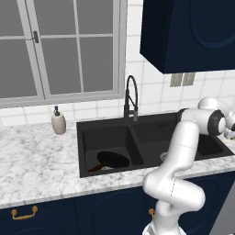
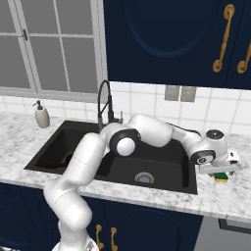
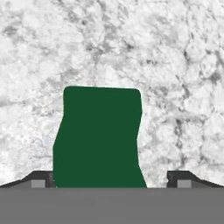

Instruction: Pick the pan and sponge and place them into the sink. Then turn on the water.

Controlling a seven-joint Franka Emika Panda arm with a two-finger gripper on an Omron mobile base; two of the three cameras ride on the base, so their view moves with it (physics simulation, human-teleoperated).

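The black pan (image 1: 112,159) lies in the left basin of the black sink (image 1: 81,137), its reddish-brown handle pointing to the front left. The sponge (image 2: 221,177) lies on the marble counter just right of the sink (image 2: 192,188), yellow with a green face. My gripper (image 2: 223,172) hangs directly over it, pointing down. In the hand view the sponge's green face (image 3: 98,135) sits between the two fingertips (image 3: 41,179), which stand wide apart on either side. The gripper (image 3: 112,177) is open and not closed on the sponge. No water runs from the faucet (image 1: 131,96).
A beige soap dispenser (image 1: 58,121) stands on the counter left of the sink, under the window. Dark blue wall cabinets (image 2: 171,39) hang above the sponge's side. The marble counter (image 1: 36,160) stretches to the left of the sink.
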